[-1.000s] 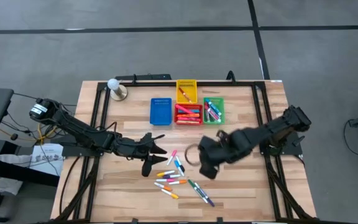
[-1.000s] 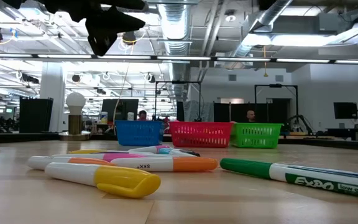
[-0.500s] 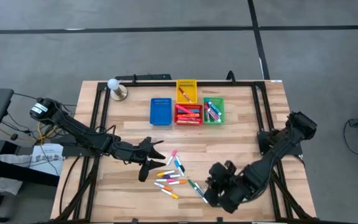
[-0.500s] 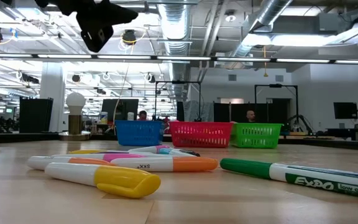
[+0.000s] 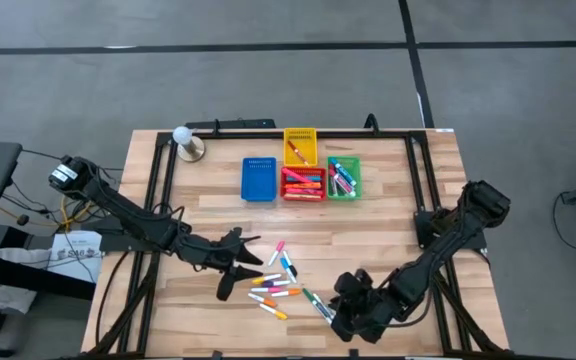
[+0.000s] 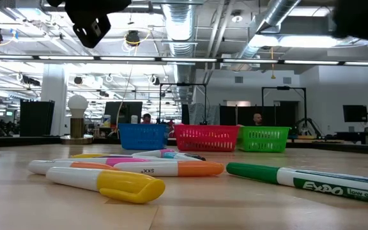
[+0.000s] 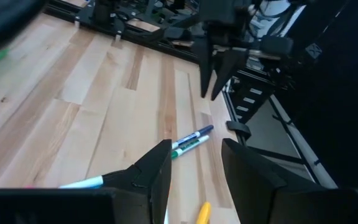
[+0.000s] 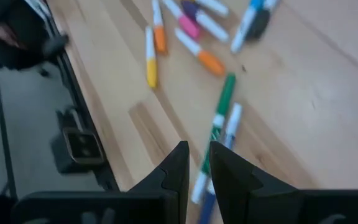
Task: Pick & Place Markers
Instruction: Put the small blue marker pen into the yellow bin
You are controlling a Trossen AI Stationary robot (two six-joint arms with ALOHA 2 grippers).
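From above, I've got the right gripper [image 5: 340, 322] low over the near edge of the markers [image 5: 286, 280], which are scattered on the table [image 5: 388, 225] in front of the bins [image 5: 299, 177], while the left gripper [image 5: 236, 282] hangs beside the pile. At table height the yellow-capped marker [image 6: 104, 182] lies nearest and both grippers are clear above.

Left wrist shows fingers [image 7: 151, 171] spread and empty; right wrist shows a narrow gap, nothing pinched, over the green marker [image 8: 219, 121] touching a blue one, so I'd take just one.
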